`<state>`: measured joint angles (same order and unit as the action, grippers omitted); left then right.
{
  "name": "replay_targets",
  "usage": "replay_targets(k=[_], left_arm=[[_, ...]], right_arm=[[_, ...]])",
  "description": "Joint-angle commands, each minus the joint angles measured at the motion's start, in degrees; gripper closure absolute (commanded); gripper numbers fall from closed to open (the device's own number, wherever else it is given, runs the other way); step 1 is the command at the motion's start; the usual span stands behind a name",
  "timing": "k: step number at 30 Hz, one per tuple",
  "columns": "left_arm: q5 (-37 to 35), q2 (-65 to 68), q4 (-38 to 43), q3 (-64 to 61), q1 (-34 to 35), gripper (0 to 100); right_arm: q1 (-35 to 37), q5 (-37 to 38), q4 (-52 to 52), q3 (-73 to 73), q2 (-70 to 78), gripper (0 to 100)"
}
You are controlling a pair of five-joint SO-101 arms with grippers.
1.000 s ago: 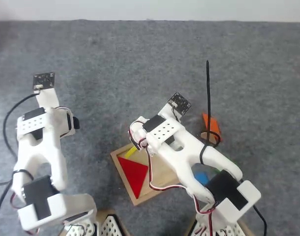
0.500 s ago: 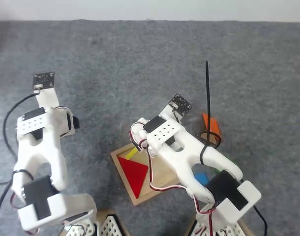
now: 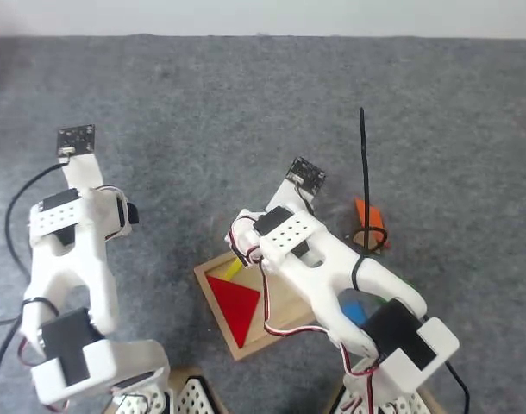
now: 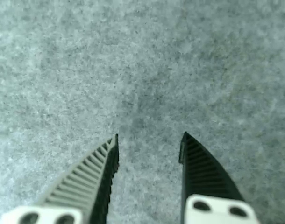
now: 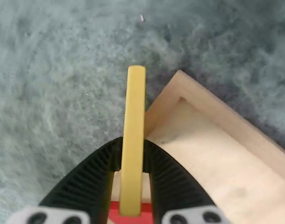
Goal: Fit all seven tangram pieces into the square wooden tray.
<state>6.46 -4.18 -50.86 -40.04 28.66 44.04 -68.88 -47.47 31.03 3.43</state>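
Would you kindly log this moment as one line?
right tool: shut on yellow piece, at tray corner | left tool: open | red piece: in tray

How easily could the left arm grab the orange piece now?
Probably not. The orange piece lies beyond the right arm, which stretches over the tray between them. The left gripper is open but hangs over bare carpet, far off on the other side.
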Motion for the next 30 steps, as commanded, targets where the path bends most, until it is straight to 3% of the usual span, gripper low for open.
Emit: replay_targets(k=[1, 10, 13, 19, 24, 27, 30], left_arm=[[-0.7, -3.3, 0.8, 0.2, 0.4, 79], [-0.7, -3.3, 0.9, 0.2, 0.4, 79], [-0.7, -3.3, 0.9, 0.2, 0.4, 79], [-0.7, -3.2, 0.9, 0.2, 0.4, 79], [-0.7, -3.1, 0.9, 0.2, 0.4, 79], [-0.7, -3.2, 0.9, 0.2, 0.4, 79], [-0.7, -3.2, 0.9, 0.2, 0.4, 79]], right_arm=[[1.0, 1.3, 0.7, -0.1, -2.8, 95.0], [6.5, 1.2, 0.1, -0.1, -3.2, 54.9], [8.3, 1.4, 0.1, -0.3, -3.2, 47.8], [5.7, 1.8, 0.0, -0.4, -4.4, 55.7], [-1.5, 8.3, 0.0, 0.1, -12.4, 64.3], [-6.4, 15.7, -1.5, 1.1, -16.4, 66.8], [-6.7, 28.5, -2.0, 5.0, -18.2, 66.7]])
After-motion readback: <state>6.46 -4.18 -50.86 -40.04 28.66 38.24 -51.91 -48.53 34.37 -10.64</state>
